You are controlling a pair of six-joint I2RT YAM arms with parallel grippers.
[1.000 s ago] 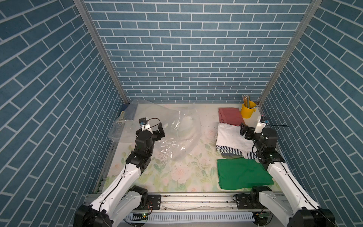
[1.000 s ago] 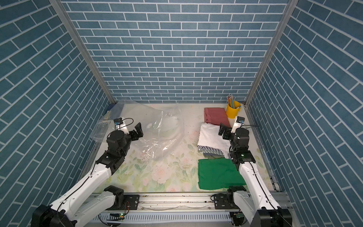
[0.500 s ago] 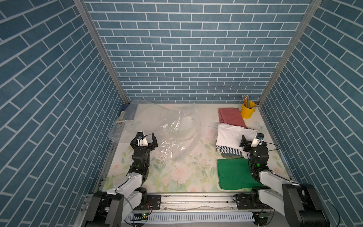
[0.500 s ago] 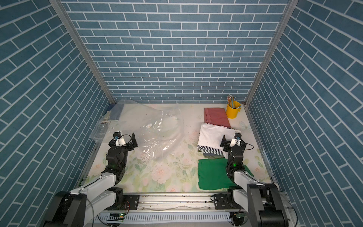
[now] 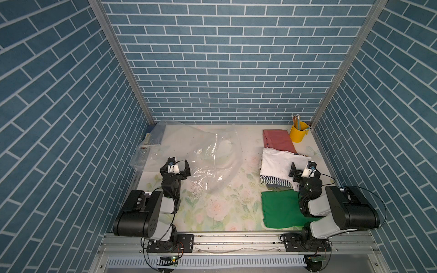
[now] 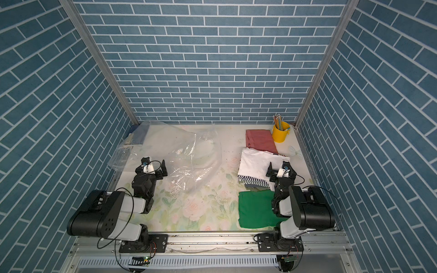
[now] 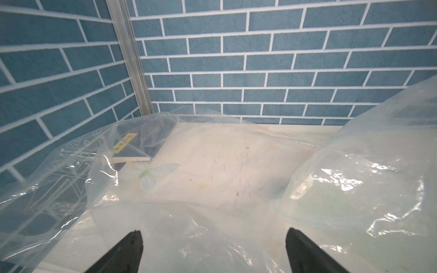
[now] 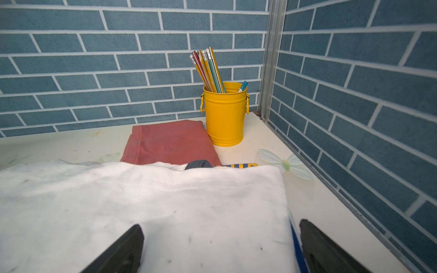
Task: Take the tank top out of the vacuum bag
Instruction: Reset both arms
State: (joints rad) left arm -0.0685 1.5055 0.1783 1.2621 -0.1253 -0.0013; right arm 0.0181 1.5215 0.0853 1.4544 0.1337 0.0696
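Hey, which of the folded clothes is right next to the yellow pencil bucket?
The pinkish-red garment, at the back beside the bucket; the white stack and green cloth lie farther from it.

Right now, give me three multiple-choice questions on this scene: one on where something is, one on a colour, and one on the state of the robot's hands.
1. Where does the clear vacuum bag lie?
A. On the robot's left, ahead of the left hand
B. On the robot's right
C. Folded small at the front centre

2. What colour is the folded cloth nearest the robot?
A. Red
B. White
C. Green

3. How do the left hand and the right hand stand?
A. Left shut on plastic
B. Both open and empty
C. Right shut on cloth

Answers:
1 A: both top views show the bag spread over the left half.
2 C: the green cloth lies nearer than the white cloth.
3 B: each wrist view shows its hand spread wide with nothing in it.
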